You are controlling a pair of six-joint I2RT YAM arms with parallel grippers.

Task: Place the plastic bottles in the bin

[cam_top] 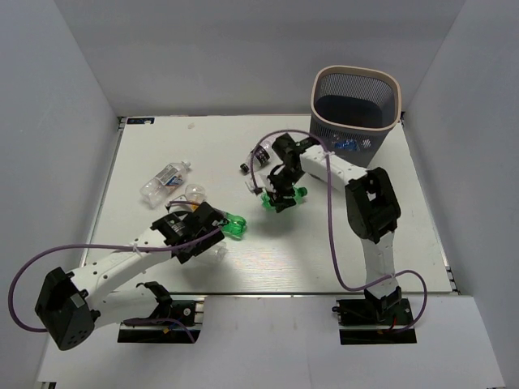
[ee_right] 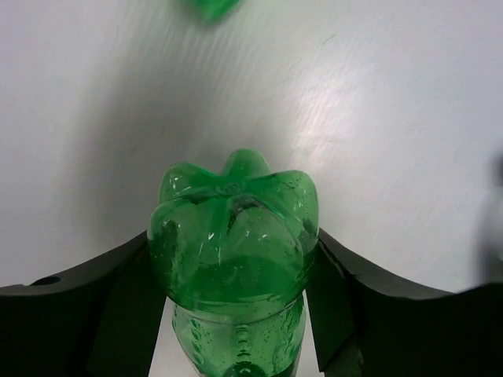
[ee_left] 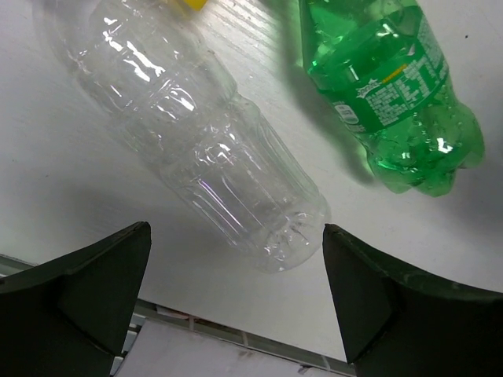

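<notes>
Between right gripper [ee_right: 233, 275] fingers, green bottle [ee_right: 236, 212] clamped near base: slick plastic may slip before bin [cam_top: 345, 139]; left gripper [ee_left: 236, 290] spread wide, clear bottle [ee_left: 196, 149] ahead could roll

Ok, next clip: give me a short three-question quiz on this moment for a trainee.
1. True or false: the right pincer is shut on a green bottle.
2. What lies just beyond the fingers of the open left pincer? A) a clear bottle B) a dark-labelled bottle C) a loose cap
3. Fill in: the bin stands at the table's far ____ corner.
Key: 1 true; 2 A; 3 right.
</notes>
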